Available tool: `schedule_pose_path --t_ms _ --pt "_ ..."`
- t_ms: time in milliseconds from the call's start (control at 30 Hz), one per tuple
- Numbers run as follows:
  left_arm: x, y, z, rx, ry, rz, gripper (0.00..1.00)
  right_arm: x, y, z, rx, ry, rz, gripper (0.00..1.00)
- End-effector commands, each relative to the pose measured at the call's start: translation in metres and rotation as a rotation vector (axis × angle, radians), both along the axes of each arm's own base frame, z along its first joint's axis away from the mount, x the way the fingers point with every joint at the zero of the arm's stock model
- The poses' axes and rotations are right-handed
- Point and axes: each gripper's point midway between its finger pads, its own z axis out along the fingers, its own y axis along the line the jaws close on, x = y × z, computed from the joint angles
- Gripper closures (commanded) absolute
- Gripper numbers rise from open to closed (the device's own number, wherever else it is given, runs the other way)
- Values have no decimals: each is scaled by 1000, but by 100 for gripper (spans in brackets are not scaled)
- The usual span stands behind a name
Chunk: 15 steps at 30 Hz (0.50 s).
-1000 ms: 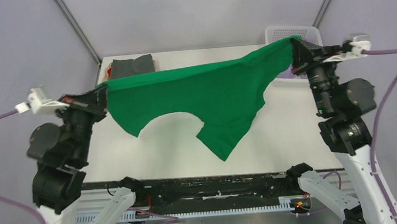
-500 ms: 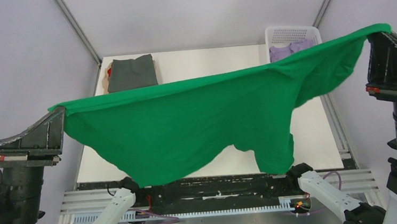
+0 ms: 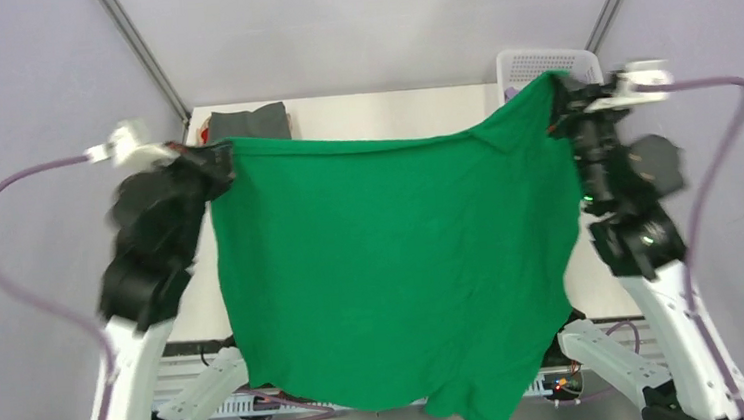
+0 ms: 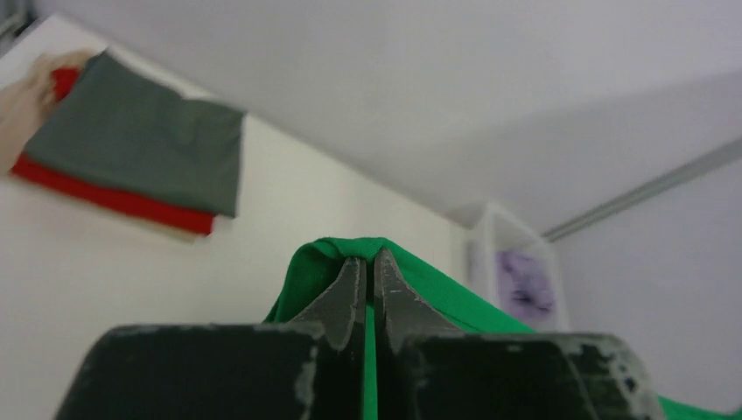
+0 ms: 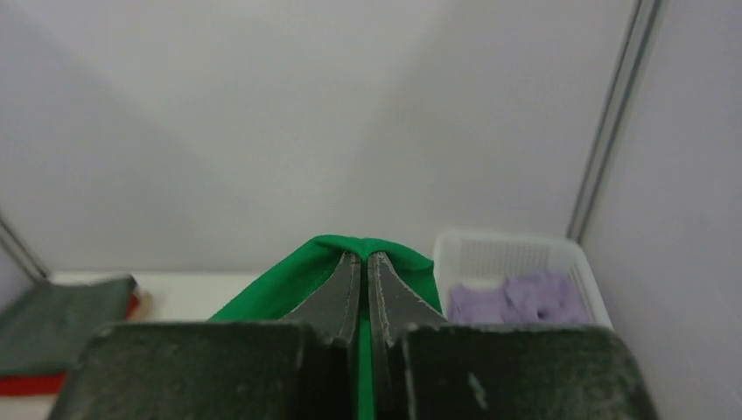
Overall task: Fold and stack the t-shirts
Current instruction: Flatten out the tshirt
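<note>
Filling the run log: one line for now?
left gripper: shut on green t-shirt | right gripper: shut on it | shirt hangs spread between them

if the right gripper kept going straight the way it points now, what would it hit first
Beyond the green t-shirt in its grip, the right gripper probably meets the back wall; the white basket with the lilac shirt sits just right of that line. Depth is hard to judge.

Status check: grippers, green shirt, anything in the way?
Both shut on green shirt: left gripper, right gripper, a top corner each. Shirt hangs spread between them. Behind it, folded stack far left, basket far right.
</note>
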Motion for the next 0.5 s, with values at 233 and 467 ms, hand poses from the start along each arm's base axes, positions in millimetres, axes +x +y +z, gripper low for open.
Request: schedule_pose_path --t_ms 233,467 --pt "174 38 -334 301 783 363 82 139 27 -309 -42 540 -133 98" --pt "213 28 -371 275 880 293 0 188 49 -358 -139 761 -117 16"
